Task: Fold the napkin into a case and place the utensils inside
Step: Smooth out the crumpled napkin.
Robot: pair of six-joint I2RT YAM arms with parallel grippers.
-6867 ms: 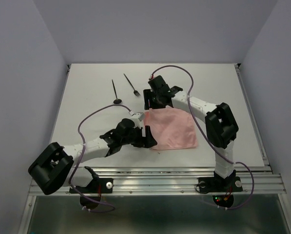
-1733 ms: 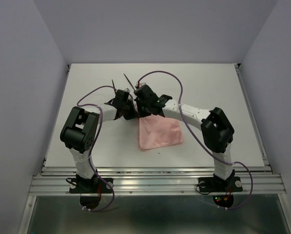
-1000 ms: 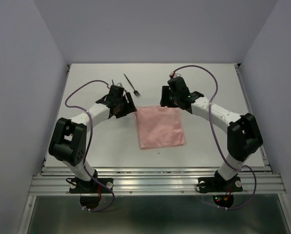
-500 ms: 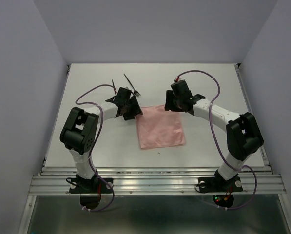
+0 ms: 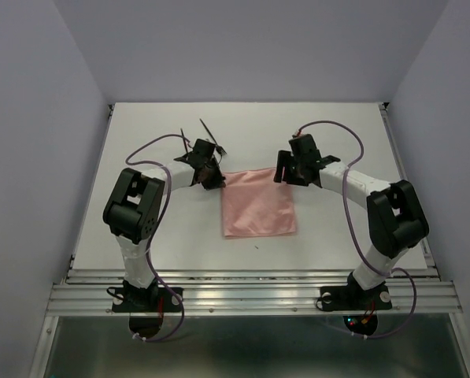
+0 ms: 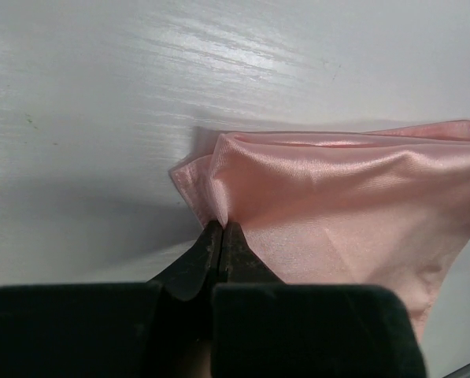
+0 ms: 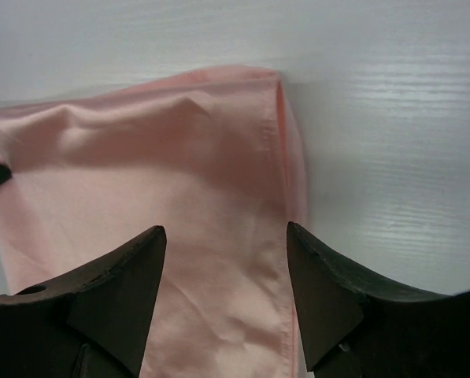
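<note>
The pink napkin [image 5: 258,205] lies folded flat in the middle of the table. My left gripper [image 5: 213,180] is at its far left corner, shut, pinching a small raised fold of napkin [image 6: 337,189] between its tips [image 6: 221,226]. At the far right corner, my right gripper [image 5: 284,176] hovers open. In the right wrist view its fingers [image 7: 132,268] straddle the hemmed right edge of the napkin [image 7: 179,165] without touching it. The fork [image 5: 219,147] and the spoon's handle [image 5: 183,133] lie just beyond the left gripper. The spoon's bowl is hidden by the arm.
The white table [image 5: 337,134] ends at a metal rail [image 5: 250,276] on the near side. Purple cables [image 5: 160,142] loop above both arms. Grey walls close in the left, right and far sides.
My left gripper has come onto the napkin's far left corner and shut on it. The right gripper has shifted right to the far right corner, its jaws a little wider.
</note>
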